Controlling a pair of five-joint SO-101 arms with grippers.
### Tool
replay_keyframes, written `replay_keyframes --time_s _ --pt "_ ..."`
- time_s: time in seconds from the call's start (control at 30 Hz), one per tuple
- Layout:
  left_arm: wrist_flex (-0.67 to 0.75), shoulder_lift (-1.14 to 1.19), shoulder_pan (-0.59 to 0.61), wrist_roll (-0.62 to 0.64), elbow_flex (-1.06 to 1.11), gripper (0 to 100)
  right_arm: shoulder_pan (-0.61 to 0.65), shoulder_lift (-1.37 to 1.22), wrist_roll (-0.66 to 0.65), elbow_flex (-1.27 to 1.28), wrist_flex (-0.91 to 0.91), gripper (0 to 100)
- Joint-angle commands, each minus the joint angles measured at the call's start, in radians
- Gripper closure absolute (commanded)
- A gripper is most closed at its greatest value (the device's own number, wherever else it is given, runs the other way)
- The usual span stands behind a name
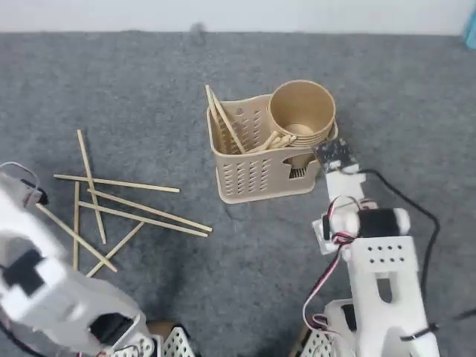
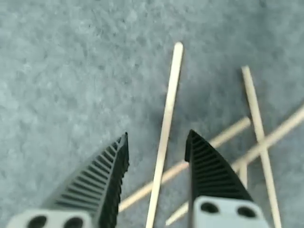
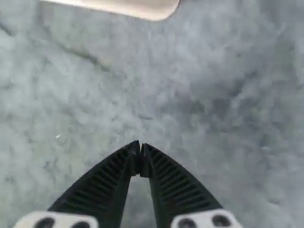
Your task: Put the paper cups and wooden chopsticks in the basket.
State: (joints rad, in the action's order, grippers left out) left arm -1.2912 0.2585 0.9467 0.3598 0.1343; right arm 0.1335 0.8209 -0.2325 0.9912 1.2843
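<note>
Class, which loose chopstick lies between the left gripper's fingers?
The chopstick running straight between the open fingers of the left gripper; the other chopsticks lie crossed beside it.

High camera: we look steeply down from fixed spot over grey felt-covered table, beige slotted plastic basket mid-frame, far off enough to take in whole workspace.

Left wrist camera: we sit close above table, facing down past left gripper onto pale wooden chopsticks. High camera shares these scattered sticks.

Right wrist camera: very near table, facing down past right gripper. It shares basket's base corner with high camera.
</note>
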Motion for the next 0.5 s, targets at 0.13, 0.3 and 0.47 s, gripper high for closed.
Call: replay_keyframes --time_s 0.13,0.3,0.47 --pt "-0.078 0.333 -0.021 -0.005 -0.456 82 -0.002 0.027 0.055 0.247 -0.325 99.1" --pt "-0.092 0.497 -0.029 -0.002 -0.644 82 -0.002 0.028 0.054 0.261 -0.332 99.1" --pt "-0.180 0.634 -0.049 -0.003 -0.763 85 -0.008 0.028 0.054 0.262 -0.334 99.1"
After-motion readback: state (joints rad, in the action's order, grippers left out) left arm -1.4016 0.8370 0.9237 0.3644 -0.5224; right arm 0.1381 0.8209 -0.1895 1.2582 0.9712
